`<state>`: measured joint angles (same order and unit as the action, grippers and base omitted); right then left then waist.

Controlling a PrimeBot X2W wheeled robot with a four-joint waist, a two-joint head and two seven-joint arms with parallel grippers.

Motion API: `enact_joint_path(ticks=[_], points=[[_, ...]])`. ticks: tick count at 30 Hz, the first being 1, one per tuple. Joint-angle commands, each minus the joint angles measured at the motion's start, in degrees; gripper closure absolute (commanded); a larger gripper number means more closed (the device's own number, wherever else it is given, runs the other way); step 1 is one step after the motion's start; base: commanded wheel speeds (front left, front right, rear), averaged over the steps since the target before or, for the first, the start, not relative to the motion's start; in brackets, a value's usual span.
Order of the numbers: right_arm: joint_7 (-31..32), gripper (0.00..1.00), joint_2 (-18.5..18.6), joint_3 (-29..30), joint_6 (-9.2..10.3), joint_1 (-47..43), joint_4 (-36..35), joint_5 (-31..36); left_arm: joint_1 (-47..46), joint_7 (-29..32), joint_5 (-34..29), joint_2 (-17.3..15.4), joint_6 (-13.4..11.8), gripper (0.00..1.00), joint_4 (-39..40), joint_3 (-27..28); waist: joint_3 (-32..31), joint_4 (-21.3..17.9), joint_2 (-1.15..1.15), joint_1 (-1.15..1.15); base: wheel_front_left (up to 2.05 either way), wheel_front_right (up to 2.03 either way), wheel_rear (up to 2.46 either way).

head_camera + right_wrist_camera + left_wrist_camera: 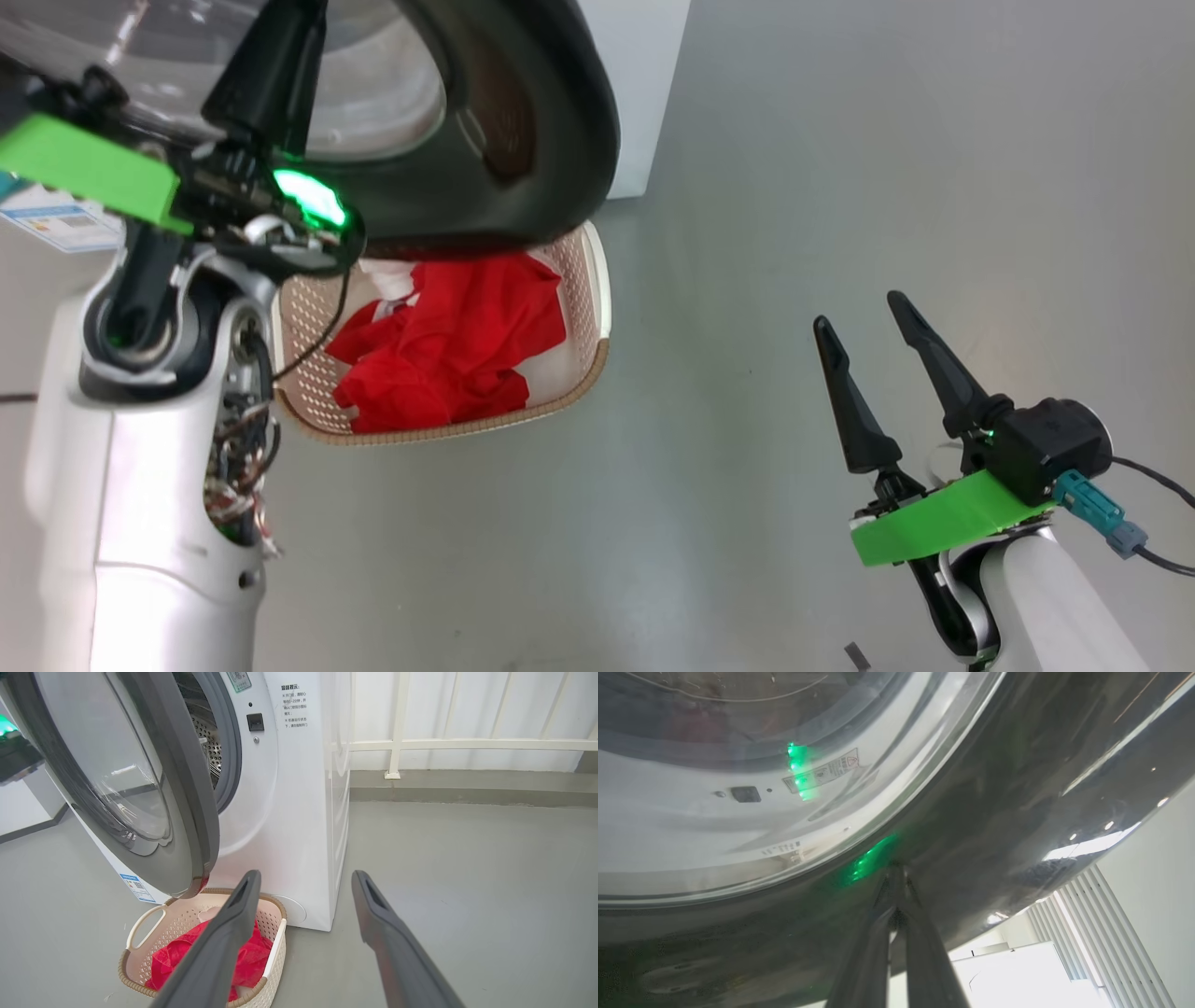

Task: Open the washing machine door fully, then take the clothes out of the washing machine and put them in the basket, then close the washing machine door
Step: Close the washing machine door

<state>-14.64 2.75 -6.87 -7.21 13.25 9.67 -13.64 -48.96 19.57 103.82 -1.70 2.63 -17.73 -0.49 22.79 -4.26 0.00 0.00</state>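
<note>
The washing machine door (pixel 560 121) stands part open, its glossy black rim (pixel 994 812) above the basket (pixel 597 308). My left gripper (pixel 896 870) is shut, holding nothing, with its tips against that rim's outer face just outside the glass. In the head view it (pixel 280 56) points up at the door. The red clothes (pixel 457 355) lie in the cream basket (pixel 145 924) with a small white piece (pixel 387 275). My right gripper (pixel 859 313) hangs open and empty over bare floor, right of the basket. The washing machine (pixel 299 812) shows its steel drum (pixel 205 742) behind the door.
A white railing (pixel 397 742) and a low kerb run along the back wall. The grey floor (pixel 794 187) spreads right of the machine and basket. A blue label (pixel 135 886) sits low on the machine front. My pale left forearm (pixel 140 485) rises left of the basket.
</note>
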Motion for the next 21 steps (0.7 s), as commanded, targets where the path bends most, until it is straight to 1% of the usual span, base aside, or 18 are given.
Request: enact_joint_path(ticks=[1,10,21], points=[[-0.4,0.00,0.1,-1.2,-0.28,1.1,-1.5,-0.3,-2.6,-0.1,-0.8,-1.2,1.0,1.00,0.5,0.6,1.3,-0.6,0.00,0.00,0.00,0.00,0.00],[-0.4,0.00,0.1,-0.9,-0.28,1.8,-1.5,-0.3,-6.0,0.0,-1.2,-1.3,2.5,1.00,-3.3,0.9,2.3,-1.5,0.00,0.00,0.00,0.00,0.00],[-0.4,0.00,0.1,-0.7,-0.28,1.8,-1.1,-0.4,-6.1,0.0,-2.1,-1.4,3.7,1.00,-6.3,1.3,1.1,-1.6,0.00,0.00,0.00,0.00,0.00]])
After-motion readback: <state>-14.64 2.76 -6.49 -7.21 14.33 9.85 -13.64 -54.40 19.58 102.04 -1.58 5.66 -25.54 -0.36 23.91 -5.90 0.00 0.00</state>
